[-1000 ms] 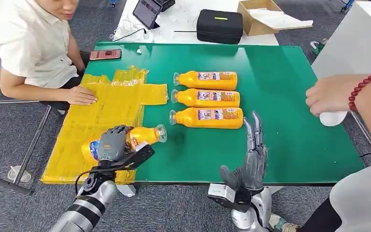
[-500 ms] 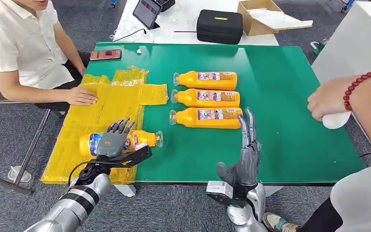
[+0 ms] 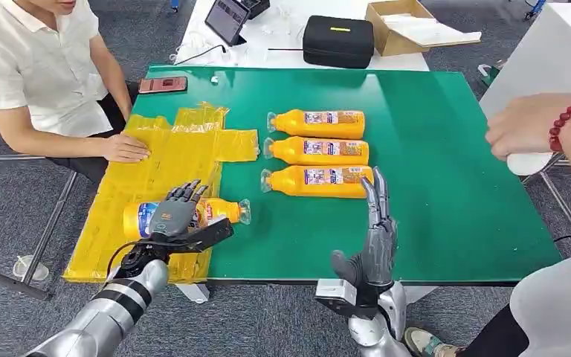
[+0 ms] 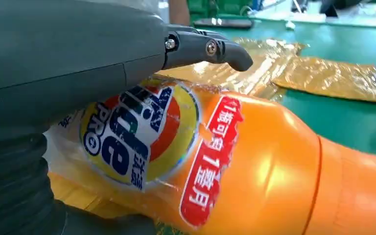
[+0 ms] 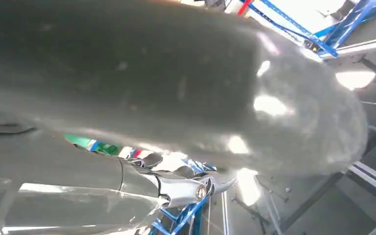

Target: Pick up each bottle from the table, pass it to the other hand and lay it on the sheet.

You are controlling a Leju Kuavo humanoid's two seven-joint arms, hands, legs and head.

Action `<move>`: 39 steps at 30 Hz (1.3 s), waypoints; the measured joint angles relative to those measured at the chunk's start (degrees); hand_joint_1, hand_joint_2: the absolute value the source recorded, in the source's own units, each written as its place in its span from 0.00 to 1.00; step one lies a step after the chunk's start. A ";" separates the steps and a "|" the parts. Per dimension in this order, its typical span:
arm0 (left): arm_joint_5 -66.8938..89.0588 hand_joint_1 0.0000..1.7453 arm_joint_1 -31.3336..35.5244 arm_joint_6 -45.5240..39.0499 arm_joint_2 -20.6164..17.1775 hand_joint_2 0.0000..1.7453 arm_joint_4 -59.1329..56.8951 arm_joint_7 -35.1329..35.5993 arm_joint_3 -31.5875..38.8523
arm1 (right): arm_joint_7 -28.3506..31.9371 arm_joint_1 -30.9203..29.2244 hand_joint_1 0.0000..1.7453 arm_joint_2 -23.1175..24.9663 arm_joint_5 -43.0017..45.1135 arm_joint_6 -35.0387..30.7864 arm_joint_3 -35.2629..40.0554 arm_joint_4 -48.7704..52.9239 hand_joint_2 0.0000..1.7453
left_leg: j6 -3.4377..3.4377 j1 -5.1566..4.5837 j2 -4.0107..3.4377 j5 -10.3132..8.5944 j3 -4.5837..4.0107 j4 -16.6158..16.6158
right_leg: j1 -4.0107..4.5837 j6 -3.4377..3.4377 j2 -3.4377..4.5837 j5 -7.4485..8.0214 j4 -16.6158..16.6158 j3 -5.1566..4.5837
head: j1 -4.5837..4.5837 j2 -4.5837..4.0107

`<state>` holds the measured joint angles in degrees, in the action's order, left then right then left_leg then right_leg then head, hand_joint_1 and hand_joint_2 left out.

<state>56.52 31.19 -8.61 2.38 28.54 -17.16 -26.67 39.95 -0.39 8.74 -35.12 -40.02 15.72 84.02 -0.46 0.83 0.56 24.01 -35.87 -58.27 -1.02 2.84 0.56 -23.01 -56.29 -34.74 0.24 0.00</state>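
Observation:
An orange bottle [image 3: 219,211] lies on its side at the near right edge of the yellow sheet [image 3: 163,160], its cap end over the green table [image 3: 431,149]. My left hand [image 3: 172,216] rests over its labelled middle with fingers stretched out and lifted off it. In the left wrist view the bottle [image 4: 254,161] lies close under the palm, one of the fingers [image 4: 205,48] straight above it. Three more orange bottles [image 3: 320,123], [image 3: 320,150], [image 3: 320,181] lie side by side mid-table. My right hand [image 3: 375,238] stands upright and open at the front edge, just before the nearest bottle.
A seated person at the left presses a hand [image 3: 124,147] on the sheet. Another person's hand [image 3: 524,126] with a red bead bracelet holds a white object [image 3: 531,162] at the table's right edge. A phone [image 3: 162,84], a black case [image 3: 337,39] and a cardboard box [image 3: 405,22] lie at the back.
My left hand lowered the bottle onto the sheet and opened its fingers off it. My right hand shifted slightly left. The person's hand at the right rose.

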 measured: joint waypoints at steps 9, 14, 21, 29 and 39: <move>-2.62 0.00 0.60 -2.81 -0.20 1.00 -0.57 -3.10 -0.02 | 0.00 -0.40 0.00 -0.24 -0.22 0.00 0.24 -0.42 0.00 | 0.00 0.00 -0.01 -0.01 0.10 0.00 | 0.00 0.00 0.01 0.00 0.00 0.05 | 0.02 0.00; 0.35 0.00 0.73 -3.87 0.55 1.00 -0.57 -0.19 -0.66 | 0.00 -0.53 0.00 -0.26 -0.42 0.00 0.46 -0.85 0.00 | 0.01 0.00 -0.01 0.00 0.07 0.00 | 0.00 0.00 0.01 0.00 0.00 0.03 | 0.00 0.00; 0.44 0.00 0.66 -6.29 0.55 1.00 -0.83 -0.13 -1.31 | 0.00 -1.00 0.00 -0.61 -0.35 0.00 1.40 -1.68 0.00 | 0.01 0.00 -0.02 0.00 0.06 0.00 | 0.00 0.00 0.01 0.00 0.00 0.00 | -0.02 0.00; 2.34 0.00 0.30 -13.67 1.49 1.00 -0.55 0.66 -1.64 | 0.00 -1.13 0.00 -0.68 -1.31 0.00 1.64 -1.92 0.00 | 0.00 -0.01 -0.01 -0.01 -0.02 0.00 | -0.01 0.00 0.01 0.00 0.00 -0.06 | -0.02 0.00; -2.50 0.00 -4.28 -14.02 2.47 1.00 5.71 -4.41 -1.68 | 0.00 -0.41 0.00 -0.68 -3.54 0.00 1.57 -2.25 0.00 | 0.01 -0.01 -0.01 0.00 -0.09 0.00 | 0.00 0.00 0.01 -0.01 0.01 -0.16 | -0.02 0.00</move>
<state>54.02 26.91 -22.62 4.85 34.26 -21.57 -28.35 39.95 -0.80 8.07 -38.66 -40.02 17.29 81.77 -0.45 0.82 0.55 24.01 -35.96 -58.28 -1.02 2.84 0.57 -23.02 -56.28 -34.89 0.22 0.00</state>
